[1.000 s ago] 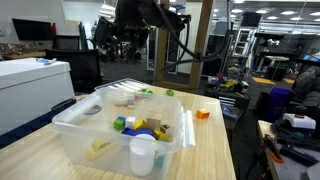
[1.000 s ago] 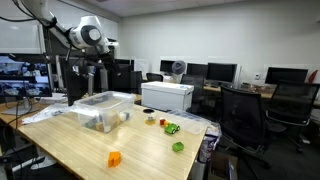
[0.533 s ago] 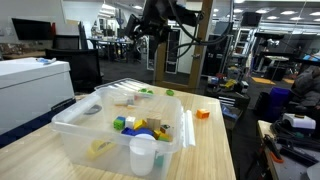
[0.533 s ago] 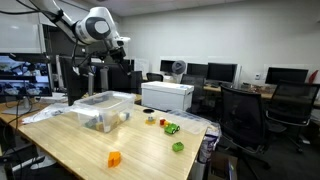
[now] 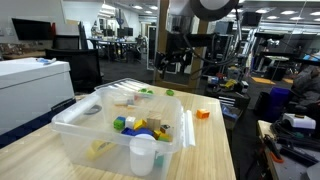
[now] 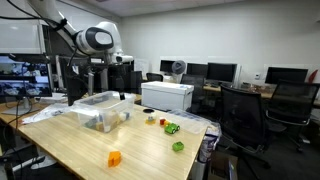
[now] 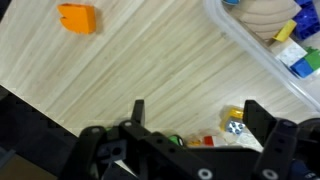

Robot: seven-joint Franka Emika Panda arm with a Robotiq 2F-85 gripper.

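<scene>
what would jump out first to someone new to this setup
A clear plastic bin of colourful toy pieces sits on the light wooden table, a white cup at its near corner in an exterior view. The black gripper hangs open above the bare wood beside the bin, and a small orange block lies alone, apart from the bin.

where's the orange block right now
The orange block lies alone on the wooden table, upper left in the wrist view, apart from the clear bin.
</scene>
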